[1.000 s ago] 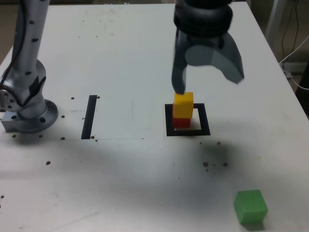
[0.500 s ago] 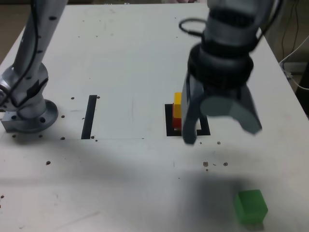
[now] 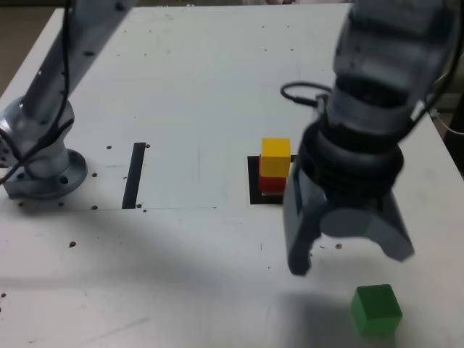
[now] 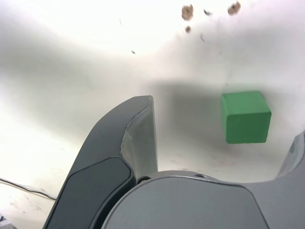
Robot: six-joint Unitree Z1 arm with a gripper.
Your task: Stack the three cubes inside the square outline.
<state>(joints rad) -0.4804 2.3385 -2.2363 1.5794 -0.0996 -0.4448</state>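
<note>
Two cubes are stacked: the yellow cube (image 3: 275,157) sits on the red cube (image 3: 272,184), within the square outline (image 3: 254,190), which is partly covered by the claw (image 3: 349,262). The green cube (image 3: 376,310) rests on the worktop (image 3: 196,290), apart from the stack, toward the exterior view's lower right. Claw found wide, empty, above the worktop near the green cube.

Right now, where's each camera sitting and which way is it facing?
Exterior view: off the arm, raised, looking down across the white table; shows the arm's base, the arm and the open gripper.
Wrist view: on the wrist, looking past the gripper's spread jaws at the table below.
Both show the green cube and the gripper.
</note>
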